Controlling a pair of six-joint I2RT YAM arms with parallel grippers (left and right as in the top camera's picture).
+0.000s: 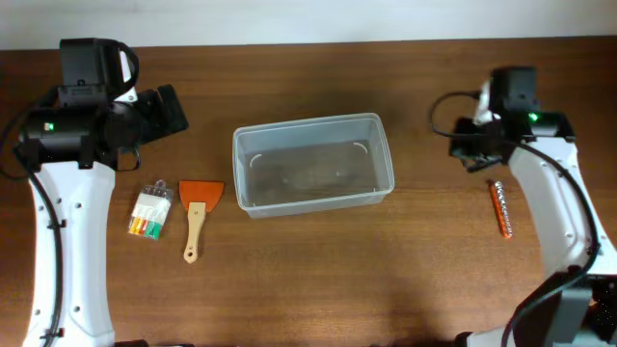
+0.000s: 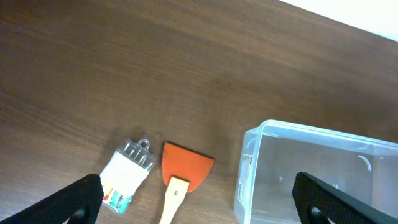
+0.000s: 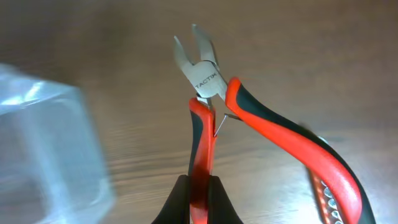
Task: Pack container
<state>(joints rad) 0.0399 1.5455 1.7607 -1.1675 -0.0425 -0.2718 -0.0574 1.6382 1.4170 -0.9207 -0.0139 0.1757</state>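
One handle of cutters (image 3: 207, 79) pinched tight by right gripper (image 3: 198, 193); tool held clear of desk, likely for carry to empty container (image 1: 318, 202) at desk centre. Nothing held by left gripper (image 2: 202, 199), spread wide.

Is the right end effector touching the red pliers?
Touching. The right wrist view shows the right end effector shut on one red handle of the pliers, pinching it from both sides.

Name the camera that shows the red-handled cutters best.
Right wrist: the cutters fill the frame, steel tips clear, fingers of the right gripper pinching one handle. Overhead hides them beneath that gripper; the left wrist view misses them entirely.
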